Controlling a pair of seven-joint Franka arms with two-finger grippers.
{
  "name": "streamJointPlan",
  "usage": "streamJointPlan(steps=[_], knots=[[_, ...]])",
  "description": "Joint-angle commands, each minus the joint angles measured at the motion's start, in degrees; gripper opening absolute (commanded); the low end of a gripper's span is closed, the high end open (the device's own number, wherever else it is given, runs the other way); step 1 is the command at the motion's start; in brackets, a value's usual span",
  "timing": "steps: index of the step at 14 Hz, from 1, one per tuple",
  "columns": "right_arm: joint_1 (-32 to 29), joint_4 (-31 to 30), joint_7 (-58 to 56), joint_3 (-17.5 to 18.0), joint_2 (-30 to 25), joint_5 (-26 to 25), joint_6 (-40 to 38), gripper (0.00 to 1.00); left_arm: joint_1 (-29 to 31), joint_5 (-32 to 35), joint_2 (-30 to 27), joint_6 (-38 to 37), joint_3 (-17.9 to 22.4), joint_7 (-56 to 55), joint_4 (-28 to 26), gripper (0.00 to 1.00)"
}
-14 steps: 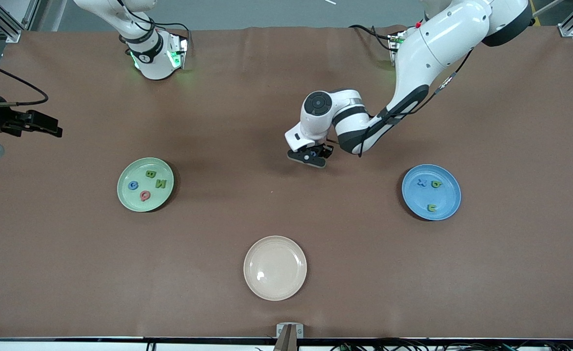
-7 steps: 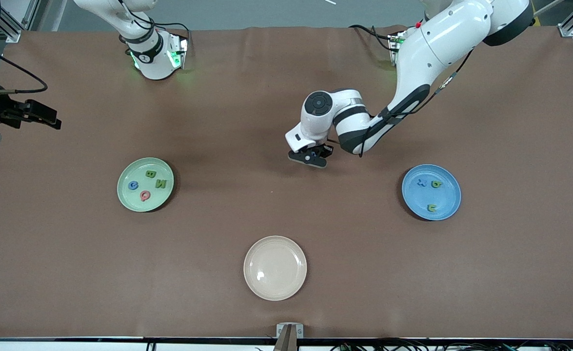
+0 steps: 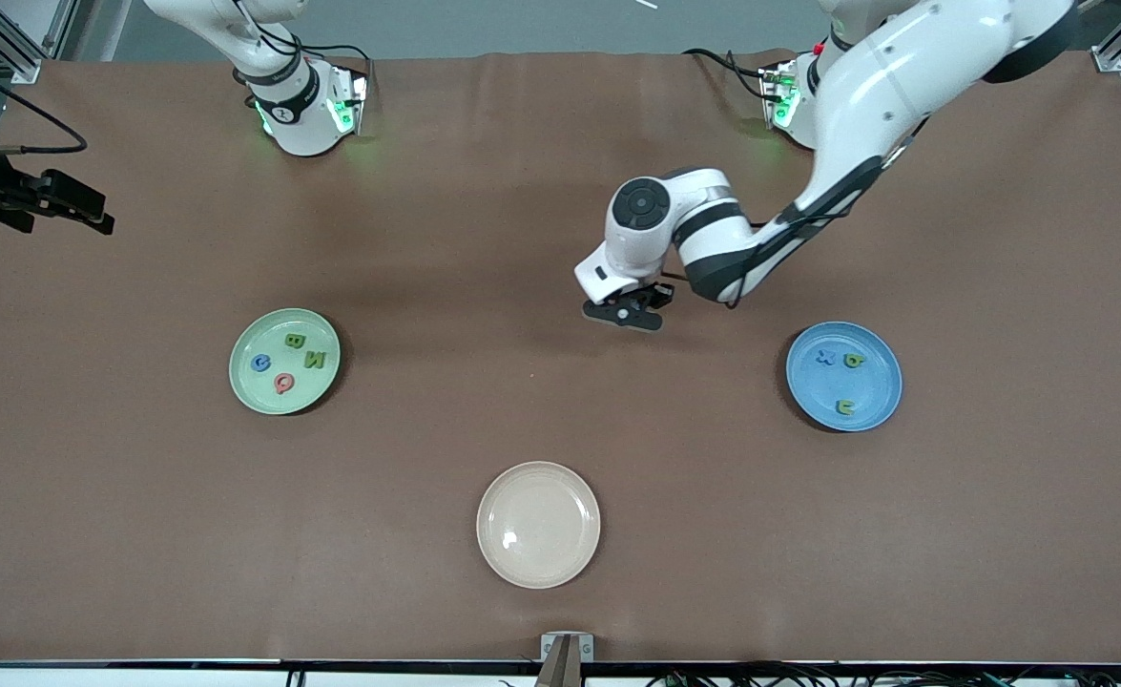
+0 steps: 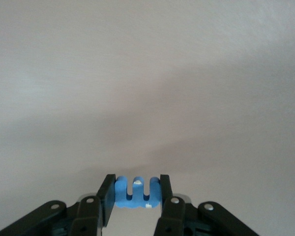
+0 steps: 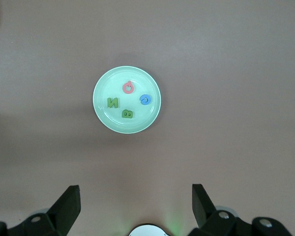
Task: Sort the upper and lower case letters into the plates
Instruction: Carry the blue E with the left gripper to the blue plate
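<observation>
Meanwhile left tool (image 3: 625, 314) grasps a blue letter (image 4: 136, 192) over bare table (image 3: 560, 410); right tool (image 5: 135, 204), released, waits.

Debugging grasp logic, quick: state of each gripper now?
Left gripper: shut on the blue letter, over bare table between the plates.
Right gripper: open, holding nothing.

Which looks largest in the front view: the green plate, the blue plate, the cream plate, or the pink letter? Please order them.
1. Cream plate, slightly largest, perhaps only because it is nearest the camera.
2. Green plate and blue plate, alike.
3. Pink letter, far smallest.
</observation>
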Motion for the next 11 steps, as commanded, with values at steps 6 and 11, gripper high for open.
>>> streamJointPlan(steps=[6, 11], knots=[[0.74, -2.57, 0.63, -0.16, -2.36, 0.46, 2.18, 1.0, 40.34, 0.16, -2.21, -11.65, -23.29, 24.14, -7.18, 0.23], [0.48, -2.57, 0.54, -0.34, -2.27, 0.46, 3.67, 1.0, 50.75, 10.15, -1.07, -12.09, -21.12, 38.06, -5.25, 0.23]])
